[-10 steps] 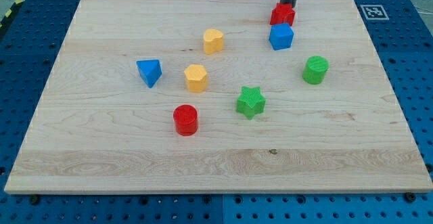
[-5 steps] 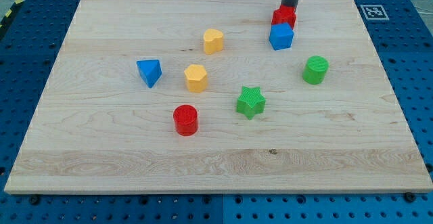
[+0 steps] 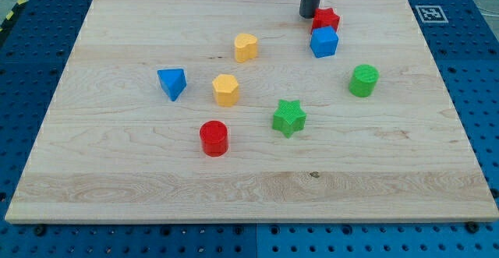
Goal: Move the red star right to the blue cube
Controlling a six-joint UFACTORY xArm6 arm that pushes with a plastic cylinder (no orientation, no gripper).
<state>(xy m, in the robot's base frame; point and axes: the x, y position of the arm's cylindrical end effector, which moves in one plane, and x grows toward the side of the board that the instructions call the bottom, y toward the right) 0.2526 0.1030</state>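
One red star (image 3: 327, 19) sits touching the blue cube (image 3: 324, 42) at its 12 o'clock; the tip (image 3: 309, 15) stands just beside the star at 9 o'clock. No fingers exist to report.

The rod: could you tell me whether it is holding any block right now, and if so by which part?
Nothing is held. My tip stands just to the view's left of the red star, which sits just above the blue cube.

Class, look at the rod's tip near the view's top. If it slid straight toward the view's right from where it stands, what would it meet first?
My tip would most likely meet the red star, immediately to its right; the blue cube sits just below the star, out of that line.
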